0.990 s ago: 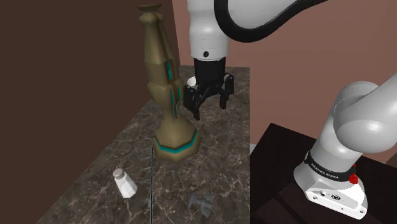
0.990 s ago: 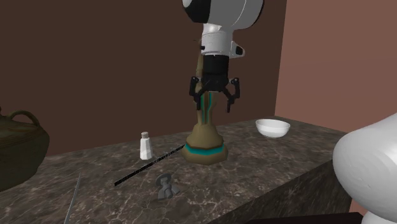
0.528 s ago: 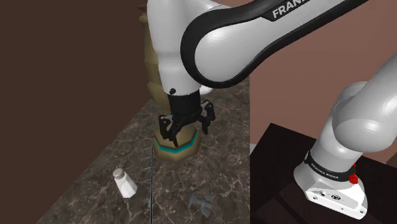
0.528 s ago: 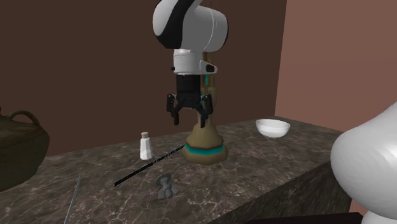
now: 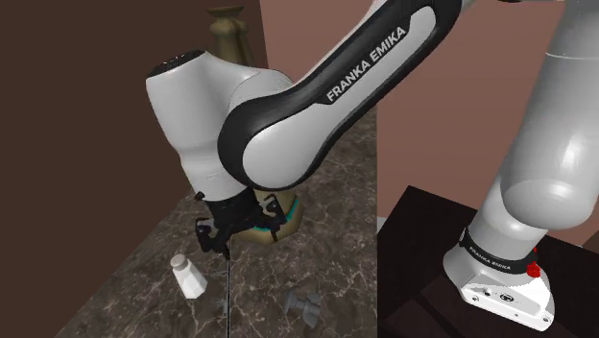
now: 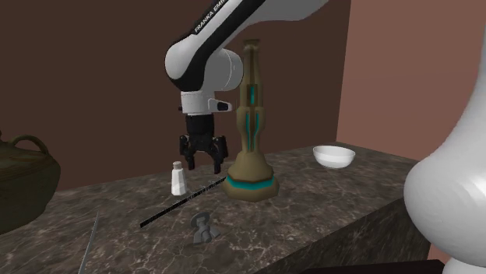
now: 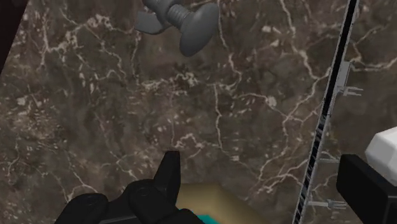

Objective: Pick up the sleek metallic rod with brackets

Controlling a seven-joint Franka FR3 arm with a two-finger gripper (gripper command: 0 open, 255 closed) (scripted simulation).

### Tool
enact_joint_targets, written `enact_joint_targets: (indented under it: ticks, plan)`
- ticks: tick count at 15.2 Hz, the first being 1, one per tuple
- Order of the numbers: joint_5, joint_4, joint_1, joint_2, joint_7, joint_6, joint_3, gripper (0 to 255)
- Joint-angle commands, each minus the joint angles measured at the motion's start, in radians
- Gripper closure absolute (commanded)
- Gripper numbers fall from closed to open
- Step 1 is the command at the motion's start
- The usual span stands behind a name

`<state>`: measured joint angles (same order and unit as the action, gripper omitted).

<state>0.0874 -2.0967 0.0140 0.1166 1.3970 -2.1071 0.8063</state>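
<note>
The thin dark rod with small brackets (image 5: 229, 288) lies flat on the dark marble counter (image 5: 331, 254), between a white shaker and a tall vase. In the second exterior view the rod (image 6: 181, 202) runs slantwise up to the vase's foot. My gripper (image 5: 238, 235) hangs open just above the rod's end by the vase, not touching it; it is also in the second exterior view (image 6: 202, 165). In the wrist view the rod (image 7: 327, 114) runs below my open gripper (image 7: 267, 184), closer to one fingertip (image 7: 366, 184) than to the other.
A tall tan vase with teal bands (image 6: 251, 117) stands right beside the gripper. The white shaker (image 6: 178, 178) is on the rod's other side. A small grey fitting (image 6: 202, 227) lies near the front edge. A white bowl (image 6: 333, 156) and a dark pot (image 6: 23, 183) sit at the ends.
The gripper has come down from high beside the vase and moved to the shoulder view's left, ending low over the rod's end. Its fingers stayed open; nothing on the counter moved.
</note>
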Motion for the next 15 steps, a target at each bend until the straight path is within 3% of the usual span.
enact_joint_targets:
  ticks: [1,6,15]
  plan:
    - [0.096,0.063,-0.044,0.113,0.121,0.0,-0.006,0]
    - [0.254,0.265,-0.197,0.361,0.314,0.043,-0.091,0]
    - [0.302,0.249,-0.225,0.427,0.344,-0.028,-0.127,0]
